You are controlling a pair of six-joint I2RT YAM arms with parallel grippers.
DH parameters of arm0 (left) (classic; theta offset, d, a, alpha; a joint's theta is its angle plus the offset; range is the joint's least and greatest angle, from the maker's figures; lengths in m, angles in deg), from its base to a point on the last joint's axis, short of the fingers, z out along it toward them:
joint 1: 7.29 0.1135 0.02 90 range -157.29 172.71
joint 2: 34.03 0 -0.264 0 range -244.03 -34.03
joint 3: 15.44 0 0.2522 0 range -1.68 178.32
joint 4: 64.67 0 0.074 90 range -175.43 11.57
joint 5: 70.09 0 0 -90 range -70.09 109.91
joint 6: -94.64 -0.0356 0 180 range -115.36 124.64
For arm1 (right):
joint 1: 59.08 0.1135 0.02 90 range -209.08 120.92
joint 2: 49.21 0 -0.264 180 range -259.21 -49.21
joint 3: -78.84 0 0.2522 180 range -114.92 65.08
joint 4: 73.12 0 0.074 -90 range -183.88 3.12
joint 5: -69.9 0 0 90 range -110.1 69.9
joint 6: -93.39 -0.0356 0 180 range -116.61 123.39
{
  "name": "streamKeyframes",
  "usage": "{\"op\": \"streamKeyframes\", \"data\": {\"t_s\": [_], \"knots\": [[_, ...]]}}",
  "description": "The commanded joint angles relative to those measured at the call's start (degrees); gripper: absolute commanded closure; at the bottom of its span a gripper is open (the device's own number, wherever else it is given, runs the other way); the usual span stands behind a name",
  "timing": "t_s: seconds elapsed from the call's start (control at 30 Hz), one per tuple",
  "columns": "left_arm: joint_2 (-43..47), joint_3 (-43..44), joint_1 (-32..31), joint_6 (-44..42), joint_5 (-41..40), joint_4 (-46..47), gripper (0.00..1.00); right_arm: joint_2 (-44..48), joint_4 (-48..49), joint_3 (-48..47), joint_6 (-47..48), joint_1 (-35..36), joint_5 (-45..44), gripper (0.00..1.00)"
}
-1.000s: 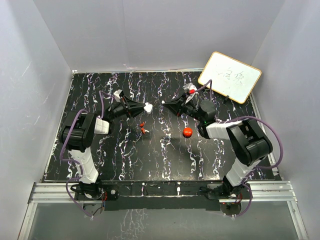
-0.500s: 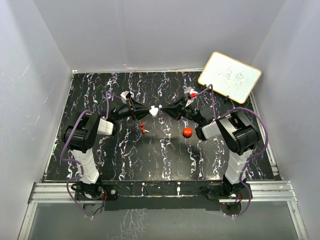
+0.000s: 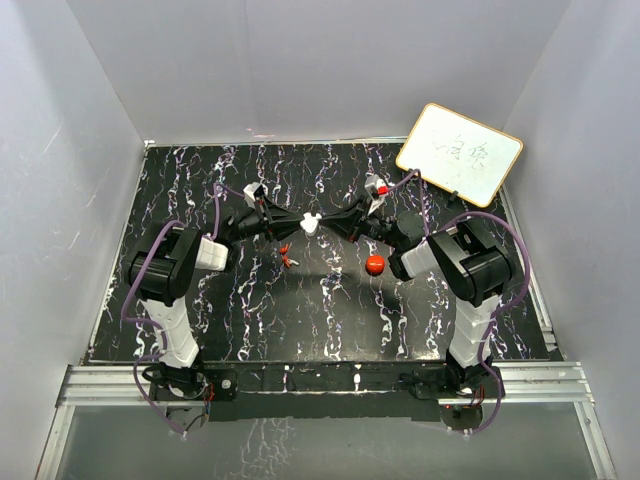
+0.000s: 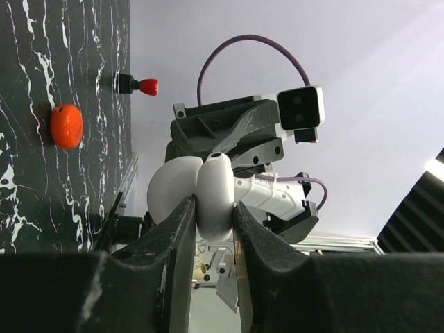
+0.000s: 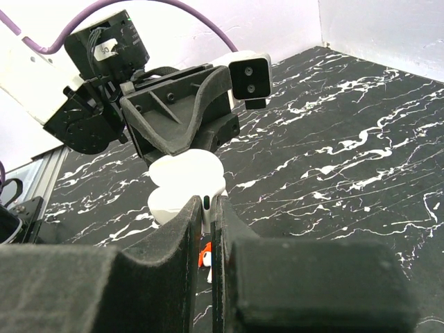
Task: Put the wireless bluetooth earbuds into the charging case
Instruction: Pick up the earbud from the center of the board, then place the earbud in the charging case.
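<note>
our left gripper [image 4: 211, 223] clamps the open white charging case [image 4: 182, 189], mid-frame in the top view. our right gripper [image 5: 206, 209] pinches a white earbud [image 5: 207, 202] right at the case. two red earbuds [image 3: 287, 255] lie on the table [image 3: 330, 320] just below.

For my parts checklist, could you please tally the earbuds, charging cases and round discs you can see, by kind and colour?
red earbuds: 2
white earbuds: 2
charging case: 1
round red disc: 1
Total: 6
</note>
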Motion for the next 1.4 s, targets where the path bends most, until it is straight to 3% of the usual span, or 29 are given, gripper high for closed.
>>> {"op": "streamKeyframes", "data": {"t_s": [0.0,1.37], "knots": [[4.4,1.7,-0.6,-0.8,1.2,4.0,1.0,1.5,19.1,-2.2,0.8,0.5,0.2,1.0],[4.5,1.9,-0.8,-0.8,0.8,4.2,1.0,0.5,19.1,-3.5,3.4,2.7,-1.7,1.0]]}}
